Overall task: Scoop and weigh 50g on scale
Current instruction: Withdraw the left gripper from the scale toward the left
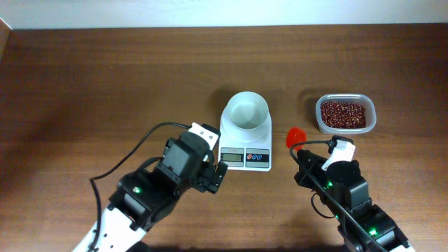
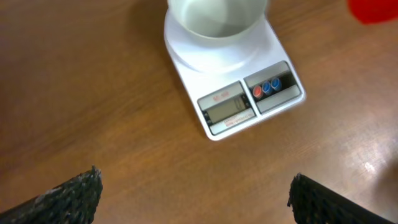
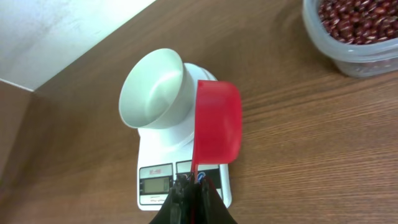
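brown wooden table carries one white scale, one round white bowl standing on it, one clear plastic tub and one red scoop. the scale has one grey display and three small buttons beside it, one red and two blue. its long axis runs from the far side of the table toward the arms: the bowl sits on the far end, and the display and buttons face the near edge. the beans, a loose heap of many dark red-brown grains, all lie in the tub, which stands to the right of the scale, apart from it and about level with the bowl. the left gripper hangs just left of the scale's display end, its two fingers spread wide with nothing between them. the right gripper is closed on the scoop's handle to the right of the scale's right corner; the scoop points away from the arm, its cup at the scale's right edge, just beside the bowl, between the scale and the tub.
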Robot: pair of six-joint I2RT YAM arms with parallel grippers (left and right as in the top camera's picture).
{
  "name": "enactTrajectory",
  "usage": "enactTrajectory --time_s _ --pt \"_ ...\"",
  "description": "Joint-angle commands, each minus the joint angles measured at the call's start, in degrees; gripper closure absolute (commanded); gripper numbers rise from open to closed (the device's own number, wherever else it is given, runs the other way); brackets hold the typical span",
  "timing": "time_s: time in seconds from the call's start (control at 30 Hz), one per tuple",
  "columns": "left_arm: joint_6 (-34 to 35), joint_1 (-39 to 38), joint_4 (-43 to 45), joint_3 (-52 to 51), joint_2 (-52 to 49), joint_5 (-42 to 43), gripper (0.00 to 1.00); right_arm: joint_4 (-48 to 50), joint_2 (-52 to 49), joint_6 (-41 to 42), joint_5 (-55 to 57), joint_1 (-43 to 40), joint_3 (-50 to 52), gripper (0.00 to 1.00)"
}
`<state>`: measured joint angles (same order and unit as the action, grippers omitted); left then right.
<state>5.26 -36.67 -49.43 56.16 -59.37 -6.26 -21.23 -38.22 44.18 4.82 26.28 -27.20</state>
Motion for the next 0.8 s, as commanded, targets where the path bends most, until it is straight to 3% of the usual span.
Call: enactTrajectory --time_s 0.0,0.13,0.23,0.33,0.57,0.77 --pt "-14.78 5.46 -2.08 5.92 0.26 12.41 0.01 0.24 -0.04 -0.46 -3.48 -0.20 -0.46 0.96" --pt "-15.23 9.81 -4.00 7.85 0.20 6.45 0.01 0.26 -0.02 -0.46 -11.06 -0.22 -0.46 0.96" --pt "-14.95 9.84 -5.20 7.80 0.20 9.92 0.01 0.28 -0.02 -0.39 -14.73 -0.22 -0.46 0.96" --pt "-21.22 9.84 -5.57 7.80 0.22 9.92 0.01 0.26 -0.02 -0.20 -15.69 -0.22 -0.46 0.96" --pt "-21.24 9.84 -5.64 7.82 0.26 13.25 0.01 0.22 -0.02 -0.22 -17.73 -0.22 -0.46 0.96" --pt "-26.27 12.98 -11.52 9.07 0.26 18.05 0.01 -1.22 -0.02 -0.24 -17.70 -0.22 -0.46 0.96"
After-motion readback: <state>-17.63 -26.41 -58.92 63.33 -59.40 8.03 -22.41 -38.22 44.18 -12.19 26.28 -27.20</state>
